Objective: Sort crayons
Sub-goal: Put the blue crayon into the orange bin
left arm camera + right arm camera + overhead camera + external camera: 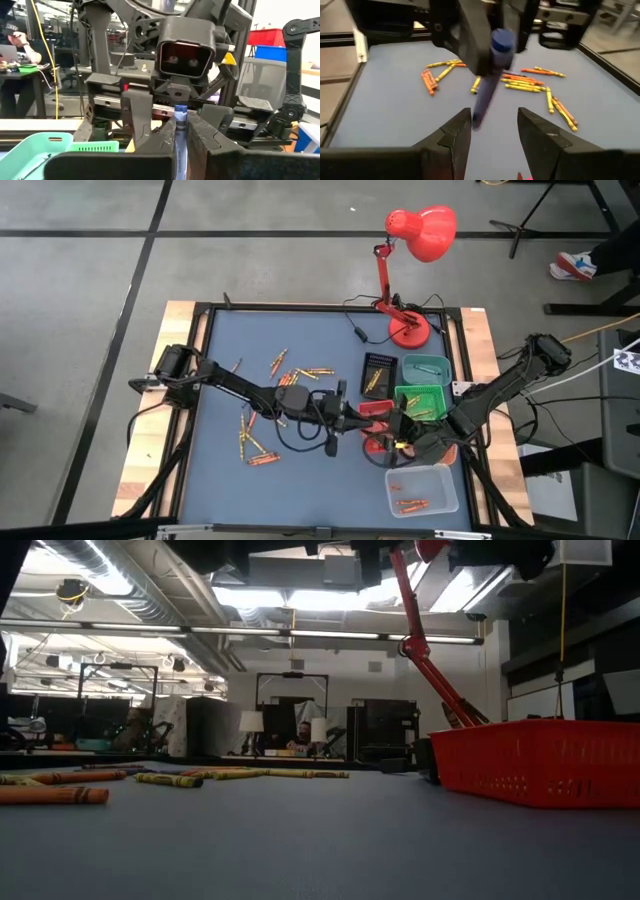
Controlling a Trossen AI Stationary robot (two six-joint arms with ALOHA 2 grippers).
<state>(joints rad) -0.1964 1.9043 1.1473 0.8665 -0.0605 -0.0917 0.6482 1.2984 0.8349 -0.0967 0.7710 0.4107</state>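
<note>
Here the left gripper [181, 131] is clamped on a blue crayon [180, 135], its long axis roughly upright before the right gripper [494, 125], whose fingers stand wide apart and empty just in front of its tip. The crayon is a slim paper-wrapped blue stick, held above the table [215, 470] near the red tray [374, 408].

The high view looks straight down on the blue-grey table [220, 470]. The low view sits at tabletop height, facing the room. The wrist views face each other closely (both show the upright blue crayon [180, 131]).
</note>
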